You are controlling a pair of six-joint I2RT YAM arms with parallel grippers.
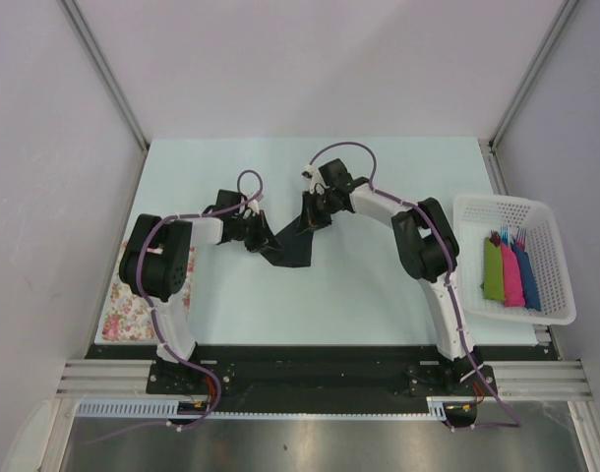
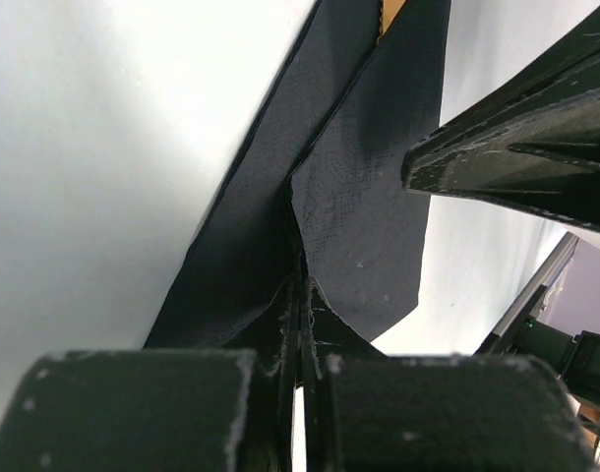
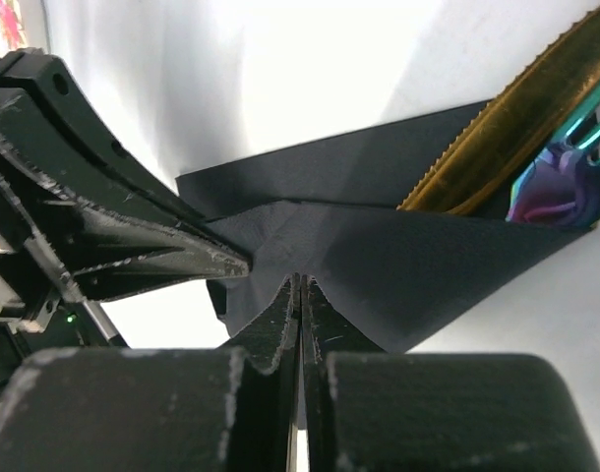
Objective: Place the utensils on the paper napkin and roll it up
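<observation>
The black paper napkin (image 1: 292, 248) lies folded over in the middle of the table. My left gripper (image 1: 255, 237) is shut on its left edge, seen close up in the left wrist view (image 2: 302, 283). My right gripper (image 1: 311, 220) is shut on the folded flap (image 3: 301, 278). The napkin (image 3: 398, 261) is wrapped over the utensils. A golden-orange serrated knife (image 3: 507, 147) and an iridescent fork end (image 3: 566, 167) poke out of the fold. A sliver of orange (image 2: 390, 12) shows at the napkin (image 2: 359, 187) top. The utensils are hidden in the top view.
A white mesh basket (image 1: 469, 208) stands at the right edge with green (image 1: 492, 270), pink (image 1: 511, 275) and blue (image 1: 528, 278) bundles. A floral cloth (image 1: 123, 313) lies at the front left under the left arm. Grey walls close in the sides.
</observation>
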